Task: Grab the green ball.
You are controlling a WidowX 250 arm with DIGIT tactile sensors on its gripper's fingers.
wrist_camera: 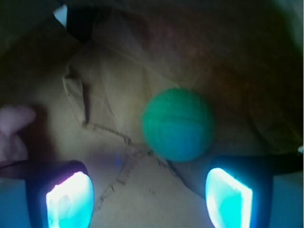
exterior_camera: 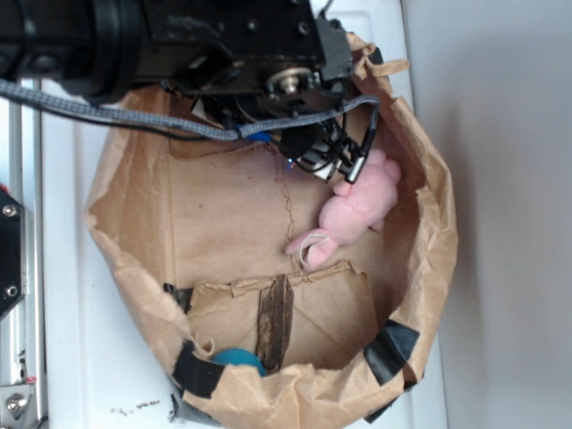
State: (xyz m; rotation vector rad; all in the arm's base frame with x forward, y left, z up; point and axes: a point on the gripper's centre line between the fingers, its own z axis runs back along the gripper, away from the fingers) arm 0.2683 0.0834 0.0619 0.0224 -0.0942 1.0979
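The green ball (wrist_camera: 178, 124) lies on the brown paper floor of the bag in the wrist view, just ahead of my gripper (wrist_camera: 149, 199) and nearer the right finger. The gripper is open, and only paper shows between its glowing fingertips (wrist_camera: 70, 199). Nothing touches the ball. In the exterior view my gripper (exterior_camera: 335, 165) reaches down inside the bag beside the pink plush toy, and the arm does not cover the green ball there.
A crumpled brown paper bag (exterior_camera: 438, 223) walls in the whole work area. The pink plush toy (exterior_camera: 357, 210) lies beside the gripper, its edge showing in the wrist view (wrist_camera: 12, 128). The green ball (exterior_camera: 237, 360) sits by the bag's near rim, beside black tape (exterior_camera: 393, 350).
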